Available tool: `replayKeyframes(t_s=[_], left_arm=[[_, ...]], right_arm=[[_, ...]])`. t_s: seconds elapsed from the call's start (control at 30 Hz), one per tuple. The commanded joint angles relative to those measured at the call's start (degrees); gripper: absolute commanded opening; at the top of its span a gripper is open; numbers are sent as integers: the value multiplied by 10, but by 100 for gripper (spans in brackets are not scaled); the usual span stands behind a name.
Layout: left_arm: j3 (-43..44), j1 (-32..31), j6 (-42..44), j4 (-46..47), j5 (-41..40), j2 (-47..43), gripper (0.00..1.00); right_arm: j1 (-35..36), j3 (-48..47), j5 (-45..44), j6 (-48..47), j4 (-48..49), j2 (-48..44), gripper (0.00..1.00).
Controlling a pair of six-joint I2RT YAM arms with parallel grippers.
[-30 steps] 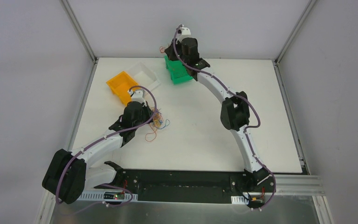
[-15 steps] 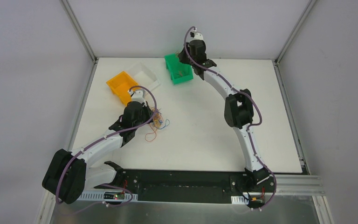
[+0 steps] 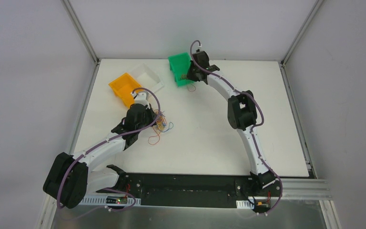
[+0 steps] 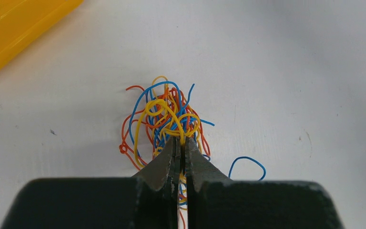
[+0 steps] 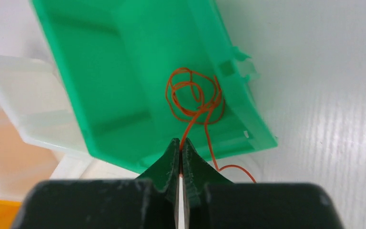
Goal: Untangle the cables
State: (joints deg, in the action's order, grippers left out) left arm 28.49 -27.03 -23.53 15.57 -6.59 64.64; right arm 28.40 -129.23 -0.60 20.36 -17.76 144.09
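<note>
A tangle of thin orange, blue and yellow cables (image 4: 164, 119) lies on the white table; it also shows in the top view (image 3: 161, 125). My left gripper (image 4: 181, 143) is shut on the tangle's near strands, with yellow and blue wire between the jaws. It sits left of the tangle in the top view (image 3: 153, 120). My right gripper (image 5: 181, 144) is shut on one orange cable (image 5: 193, 98), whose coil lies inside the green bin (image 5: 100, 71) while a loop hangs over the bin's rim onto the table. It is at the bin in the top view (image 3: 189, 76).
An orange bin (image 3: 122, 87) and a clear white bin (image 3: 148, 76) stand at the back left, the green bin (image 3: 178, 64) at the back middle. Metal frame posts run along the table's sides. A loose blue loop (image 4: 248, 164) lies right of the tangle.
My right arm has swung right and come down from above the green bin to its right side, trailing the orange cable over the rim. The left arm has not moved.
</note>
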Motion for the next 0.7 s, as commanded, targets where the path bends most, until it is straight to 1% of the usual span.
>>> replayKeyframes(t_s=[0.0,0.2,0.33,0.5,0.67], left_arm=[[15,-2,5,17,0,-14,0],[15,-2,4,15,3,-18,0],[14,-2,4,15,3,-22,0],[14,-2,5,13,3,-23,0],[15,-2,7,13,-1,-19,0]], right_arm=[[-8,-20,-41,43,-108,-11,0],[-7,52,-37,49,-144,-83,0],[-6,95,-35,42,-138,-126,0],[-6,82,-3,17,-106,-141,0],[-7,7,55,4,-59,-113,0]])
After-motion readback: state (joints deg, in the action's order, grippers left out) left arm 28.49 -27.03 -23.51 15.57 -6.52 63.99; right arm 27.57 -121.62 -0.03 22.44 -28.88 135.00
